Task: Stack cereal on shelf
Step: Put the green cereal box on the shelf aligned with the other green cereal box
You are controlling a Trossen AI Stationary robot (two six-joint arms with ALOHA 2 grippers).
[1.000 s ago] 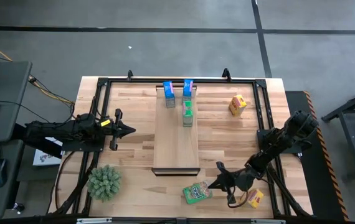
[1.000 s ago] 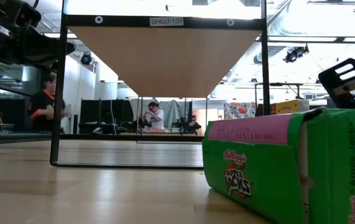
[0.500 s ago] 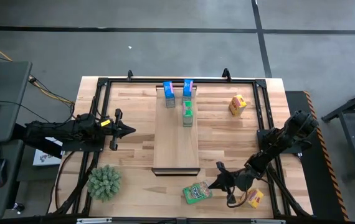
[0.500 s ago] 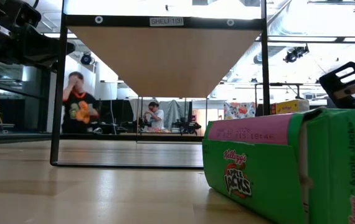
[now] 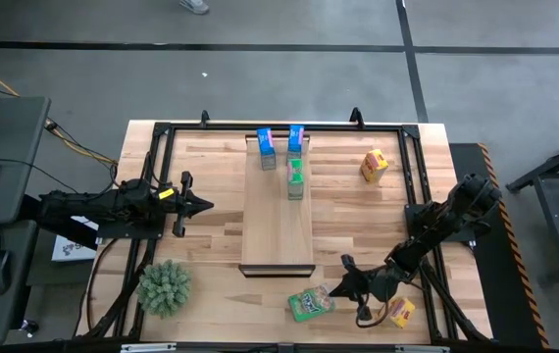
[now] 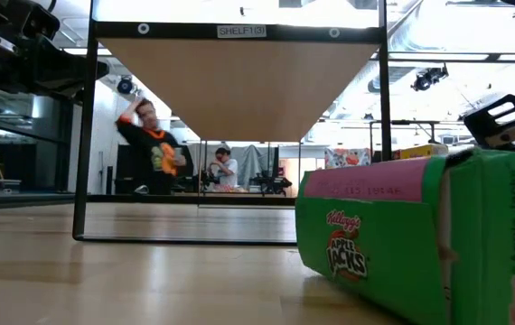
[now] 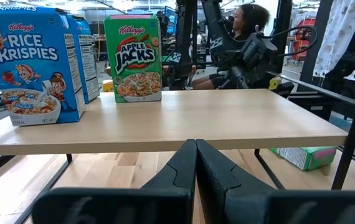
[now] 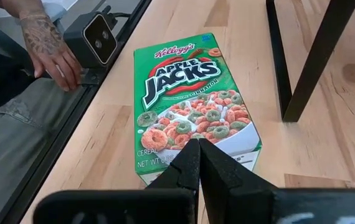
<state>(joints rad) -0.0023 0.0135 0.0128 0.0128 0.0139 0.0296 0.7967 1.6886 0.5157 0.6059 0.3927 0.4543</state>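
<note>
The shelf (image 5: pixel 278 221) is a pale board on black legs at mid table. Two blue cereal boxes (image 5: pixel 266 149) (image 5: pixel 296 138) and a green one (image 5: pixel 295 179) stand on its far end. Another green cereal box (image 5: pixel 309 302) lies face up on the tabletop off the shelf's near end. My right gripper (image 5: pixel 336 290) is shut, its tip at that box's right end. One yellow box (image 5: pixel 374 165) stands at the far right; another (image 5: pixel 401 312) lies beside my right arm. My left gripper (image 5: pixel 206 205) waits shut at the table's left. My right gripper touches the lying green box at its bottom end (image 8: pixel 224 149) with its shut fingertips (image 8: pixel 189 155). The fingers slant down from the table's right, along the box. They hide the exact spot, so on the face or under the edge cannot be told. The box lies on the tabletop.
A spiky green plant (image 5: pixel 165 286) stands at the near left. A black shelf leg (image 8: pixel 314 56) stands just beyond the lying box. A person's hand (image 8: pixel 53 56) rests at the table's near edge beside a small camera (image 8: pixel 99 37).
The lying green box has shifted a little at my right gripper's tip: in the low view its top edge by the gripper stands higher than before. The arm itself has hardly moved. A person walks across the room behind the table.
</note>
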